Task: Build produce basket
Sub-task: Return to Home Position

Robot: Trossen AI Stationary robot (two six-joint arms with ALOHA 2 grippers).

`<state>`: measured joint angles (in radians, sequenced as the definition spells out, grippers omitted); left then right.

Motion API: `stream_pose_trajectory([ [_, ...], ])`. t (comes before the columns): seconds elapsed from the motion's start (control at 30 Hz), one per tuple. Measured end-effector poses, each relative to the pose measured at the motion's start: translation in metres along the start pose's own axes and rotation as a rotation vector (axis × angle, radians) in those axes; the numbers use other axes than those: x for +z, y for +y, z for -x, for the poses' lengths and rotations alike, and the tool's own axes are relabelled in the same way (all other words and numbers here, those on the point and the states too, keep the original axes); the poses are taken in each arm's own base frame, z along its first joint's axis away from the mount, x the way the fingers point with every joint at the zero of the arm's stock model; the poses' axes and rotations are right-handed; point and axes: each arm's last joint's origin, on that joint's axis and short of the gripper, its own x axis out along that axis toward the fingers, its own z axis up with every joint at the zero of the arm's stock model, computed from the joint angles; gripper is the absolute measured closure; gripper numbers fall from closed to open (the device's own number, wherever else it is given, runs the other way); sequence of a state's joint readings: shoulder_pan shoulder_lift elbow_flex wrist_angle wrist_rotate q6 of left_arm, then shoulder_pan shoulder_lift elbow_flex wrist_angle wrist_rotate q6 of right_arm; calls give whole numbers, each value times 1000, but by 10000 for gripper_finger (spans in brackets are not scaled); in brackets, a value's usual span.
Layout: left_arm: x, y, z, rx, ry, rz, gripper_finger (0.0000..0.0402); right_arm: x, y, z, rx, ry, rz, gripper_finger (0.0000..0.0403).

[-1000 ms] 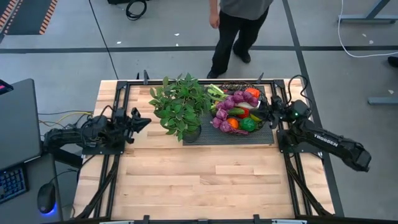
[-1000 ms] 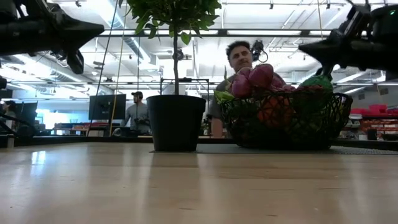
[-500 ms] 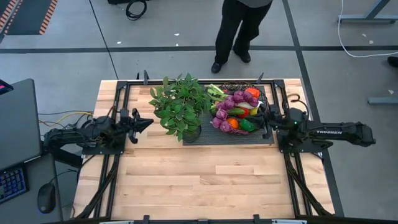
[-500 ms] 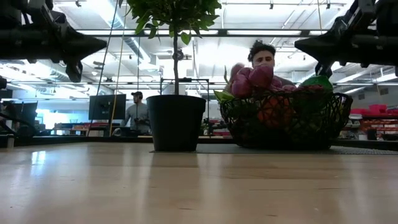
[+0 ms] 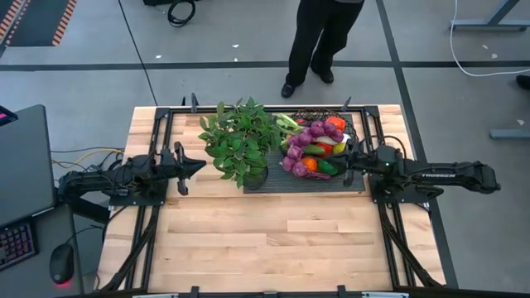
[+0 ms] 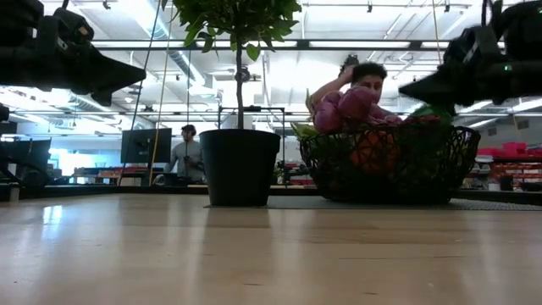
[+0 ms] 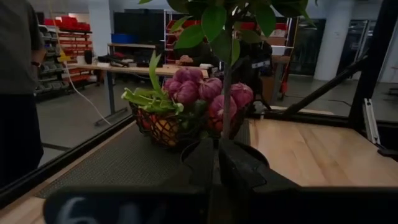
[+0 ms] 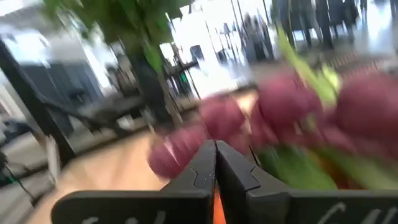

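Dark brown wire, loosely woven into the round basket [image 6: 449, 169], set on the black ribbed mat [image 5: 286, 184] at the far side of the desk [image 5: 265, 240], right of centre. Heaped above the rim with produce [image 5: 313, 145]: purple onions on top, orange and green pieces below, pale green stalks poking out toward the potted plant [image 5: 240, 141] just beside it on the mat's left end. Looks finished and filled, with only the return to rest left to do. Right end effector [image 5: 346, 161] raised at the basket's right rim, fingers pressed together on nothing; contact with the wire not clear. Left end effector [image 5: 197, 165] likewise pinched together and empty, near the desk's left edge, pointing at the plant's outer leaves. Risks from here: clipping the rim or a topmost onion by dipping while drawing the right arm back, shifting the light basket or spilling the heap; brushing the foliage on the left. Person [image 5: 319, 37] standing beyond the desk's far edge.
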<state>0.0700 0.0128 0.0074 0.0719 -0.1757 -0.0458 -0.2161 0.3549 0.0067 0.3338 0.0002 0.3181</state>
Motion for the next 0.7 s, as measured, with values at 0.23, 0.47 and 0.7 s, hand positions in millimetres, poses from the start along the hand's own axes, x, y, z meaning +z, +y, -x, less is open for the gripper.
stream_pose_trajectory([
  [0.23, 0, 0, 0, 0, -1, 2, 377, 12, 4, 1, 29, -125, 4, 387],
  [0.47, 0, 0, 0, 0, -1, 3, 379, 0, -2, -1, -62, -13, 87, 388],
  [0.7, 0, 0, 0, 0, -1, 3, 367, 10, 1, -1, -79, -106, 432, 387],
])
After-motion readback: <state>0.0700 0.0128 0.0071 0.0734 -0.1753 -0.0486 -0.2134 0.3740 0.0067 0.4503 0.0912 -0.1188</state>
